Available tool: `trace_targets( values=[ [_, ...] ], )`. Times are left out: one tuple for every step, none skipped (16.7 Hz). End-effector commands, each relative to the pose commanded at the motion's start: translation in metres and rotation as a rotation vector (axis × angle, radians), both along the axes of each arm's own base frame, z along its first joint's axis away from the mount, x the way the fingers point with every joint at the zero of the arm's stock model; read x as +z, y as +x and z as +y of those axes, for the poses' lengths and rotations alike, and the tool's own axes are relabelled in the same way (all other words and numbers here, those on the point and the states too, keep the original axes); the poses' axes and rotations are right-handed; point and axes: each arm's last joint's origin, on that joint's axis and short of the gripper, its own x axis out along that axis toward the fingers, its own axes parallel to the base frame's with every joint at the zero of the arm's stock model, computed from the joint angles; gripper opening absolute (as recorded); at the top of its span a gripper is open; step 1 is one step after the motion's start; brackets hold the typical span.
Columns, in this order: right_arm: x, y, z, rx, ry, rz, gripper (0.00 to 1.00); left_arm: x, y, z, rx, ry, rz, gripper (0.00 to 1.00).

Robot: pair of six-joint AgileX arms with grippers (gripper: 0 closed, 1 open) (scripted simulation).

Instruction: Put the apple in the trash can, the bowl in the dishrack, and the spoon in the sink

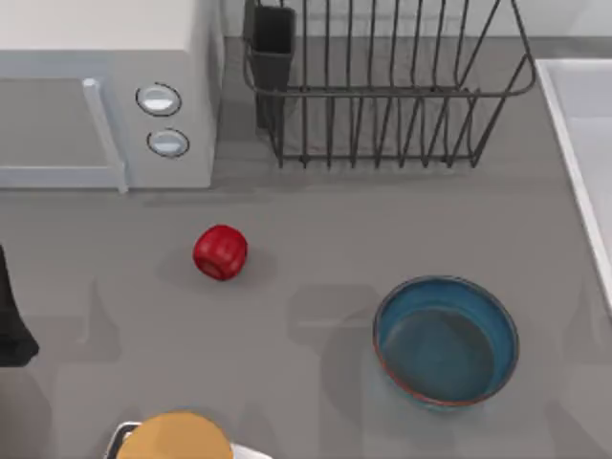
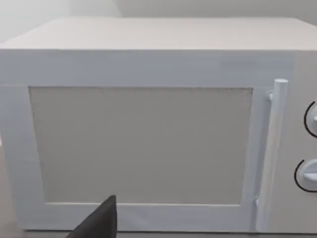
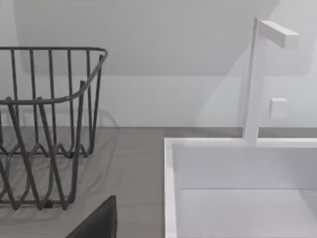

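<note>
Near the table's middle the apple (image 1: 221,252) and, toward its right edge, the bowl (image 1: 446,341) sit ungrasped below the dishrack (image 1: 382,86), awaiting pickup; whether either gripper is spread or closed I cannot tell.

Grey table (image 1: 335,239), apple (image 1: 220,252), bowl (image 1: 446,340), dishrack (image 1: 382,86), microwave-like box (image 1: 96,96)
</note>
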Motion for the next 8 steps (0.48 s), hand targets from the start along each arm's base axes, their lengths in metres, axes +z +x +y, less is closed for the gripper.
trace_targets(
  values=[
    [0.000,0.000,0.000,0.000,0.000,0.000,1.00,0.000,0.000,0.000,0.000,0.000,0.000,1.00],
    [0.000,0.000,0.000,0.000,0.000,0.000,1.00,0.000,0.000,0.000,0.000,0.000,0.000,1.00],
    [0.000,0.000,0.000,0.000,0.000,0.000,1.00,0.002,0.000,0.000,-0.001,-0.004,0.008,1.00],
    [0.000,0.000,0.000,0.000,0.000,0.000,1.00,0.005,0.000,-0.001,-0.005,-0.011,0.026,1.00],
    [0.000,0.000,0.000,0.000,0.000,0.000,1.00,0.010,0.000,-0.002,-0.013,-0.020,0.052,1.00],
    [0.000,0.000,0.000,0.000,0.000,0.000,1.00,0.017,0.001,-0.003,-0.025,-0.029,0.084,1.00],
    [0.000,0.000,0.000,0.000,0.000,0.000,1.00,0.026,0.002,-0.005,-0.041,-0.037,0.120,1.00],
    [0.000,0.000,0.000,0.000,0.000,0.000,1.00,0.038,0.005,-0.008,-0.061,-0.043,0.160,1.00]
  ],
)
